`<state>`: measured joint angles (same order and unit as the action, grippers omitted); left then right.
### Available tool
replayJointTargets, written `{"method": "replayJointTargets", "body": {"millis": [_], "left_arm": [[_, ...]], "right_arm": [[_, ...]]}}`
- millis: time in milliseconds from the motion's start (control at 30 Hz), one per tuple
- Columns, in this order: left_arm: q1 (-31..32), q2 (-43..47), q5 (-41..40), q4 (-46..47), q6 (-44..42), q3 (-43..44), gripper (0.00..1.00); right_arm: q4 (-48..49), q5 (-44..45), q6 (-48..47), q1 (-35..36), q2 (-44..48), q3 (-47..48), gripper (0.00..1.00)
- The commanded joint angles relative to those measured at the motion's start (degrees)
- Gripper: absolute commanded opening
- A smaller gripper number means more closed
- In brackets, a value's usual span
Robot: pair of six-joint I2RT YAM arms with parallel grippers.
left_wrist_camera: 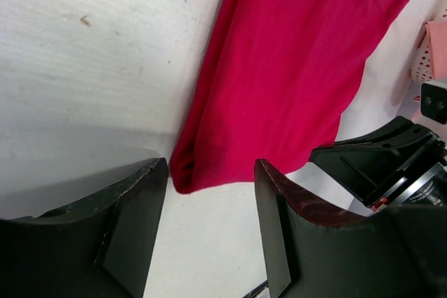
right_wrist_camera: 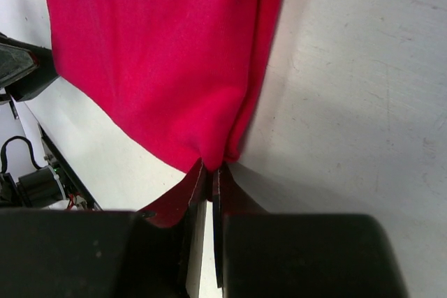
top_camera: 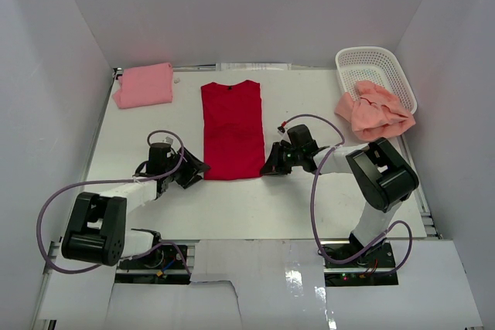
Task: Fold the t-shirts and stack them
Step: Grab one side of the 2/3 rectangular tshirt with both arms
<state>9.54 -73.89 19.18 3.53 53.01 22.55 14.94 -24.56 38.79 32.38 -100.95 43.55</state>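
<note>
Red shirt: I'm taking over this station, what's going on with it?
The red t-shirt lies flat. The right gripper is shut on its near right corner; the left gripper stands open at the near left corner. A pink t-shirt lies folded far left; a salmon t-shirt sits crumpled against the basket.

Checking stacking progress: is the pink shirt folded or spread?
Folded: the pink shirt lies as a compact rectangle at far left, with no sleeves spread out.

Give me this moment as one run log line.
red t-shirt: flat | right gripper: shut on its near right corner | left gripper: open at near left corner
</note>
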Motion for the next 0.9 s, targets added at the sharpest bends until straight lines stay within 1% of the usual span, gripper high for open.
{"method": "replayJointTargets", "body": {"millis": [0, 100, 167, 267, 300, 333, 400, 767, 867], "left_arm": [[-0.2, -4.2, -1.4, 0.1, -1.6, -1.2, 0.64], [-0.1, -6.1, -1.1, 0.1, -2.3, -0.7, 0.63], [-0.1, -6.5, -1.5, -0.1, -2.7, -0.5, 0.57], [-0.1, -6.1, -2.0, -0.5, -2.9, -0.7, 0.38], [-0.1, -5.9, -2.1, -0.7, -2.9, -0.7, 0.22], [-0.1, -5.7, -2.3, -1.0, -2.9, -0.7, 0.14], [-0.1, -5.4, -2.4, -1.6, -3.0, -0.5, 0.00], [-0.2, -4.3, 1.0, -1.8, -4.5, -0.7, 0.00], [-0.2, -3.5, 2.8, -2.2, -4.3, -1.4, 0.00]], "right_arm": [[-2.0, 2.1, -1.4, 0.4, -1.1, 1.5, 0.08], [-2.1, 2.2, -1.4, 0.4, -1.0, 1.6, 0.08], [-2.1, 2.2, -1.3, 0.4, -1.1, 1.8, 0.08], [-2.4, 2.5, -1.3, 0.5, -1.0, 1.8, 0.08], [-2.5, 2.5, -1.3, 0.5, -1.0, 2.0, 0.08], [-2.6, 2.7, -1.3, 0.5, -1.1, 2.0, 0.08], [-2.7, 2.7, -1.3, 0.6, -1.1, 2.1, 0.08], [-5.3, 3.6, -2.1, 1.0, 0.8, 2.1, 0.08], [-6.9, 3.9, -2.3, 1.4, 2.6, 0.9, 0.08]]}}
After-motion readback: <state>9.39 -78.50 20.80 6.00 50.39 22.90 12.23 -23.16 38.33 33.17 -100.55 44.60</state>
